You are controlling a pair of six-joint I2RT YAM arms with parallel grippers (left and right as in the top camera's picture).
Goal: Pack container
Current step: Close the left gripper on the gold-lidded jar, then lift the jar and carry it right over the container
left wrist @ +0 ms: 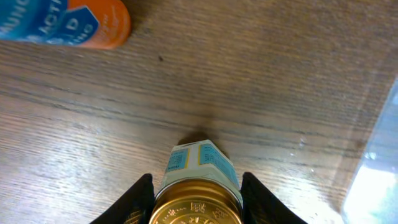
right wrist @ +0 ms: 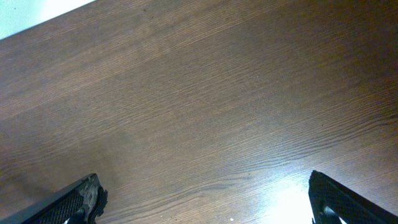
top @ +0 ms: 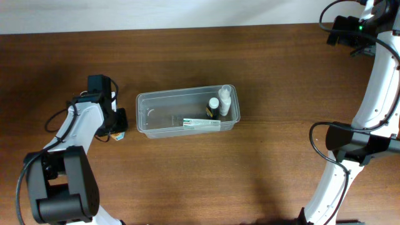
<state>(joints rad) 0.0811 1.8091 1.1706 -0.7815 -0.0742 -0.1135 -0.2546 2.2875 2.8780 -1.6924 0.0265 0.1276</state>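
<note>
The left gripper [left wrist: 196, 186] clasps a gold-lidded jar [left wrist: 200, 163]; next, lift it into the container [top: 164, 119]. The right gripper [right wrist: 204, 186] gapes wide.

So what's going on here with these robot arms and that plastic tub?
Two robot arms are packing small items into the clear container. The left gripper grips a small gold-capped bottle beside one end of the container, presumably to put it in next. An orange-and-blue tube lies on the table nearby, not yet packed. A white bottle, a dark bottle and a flat box are already inside. The right gripper is open over bare table, holding nothing.
</note>
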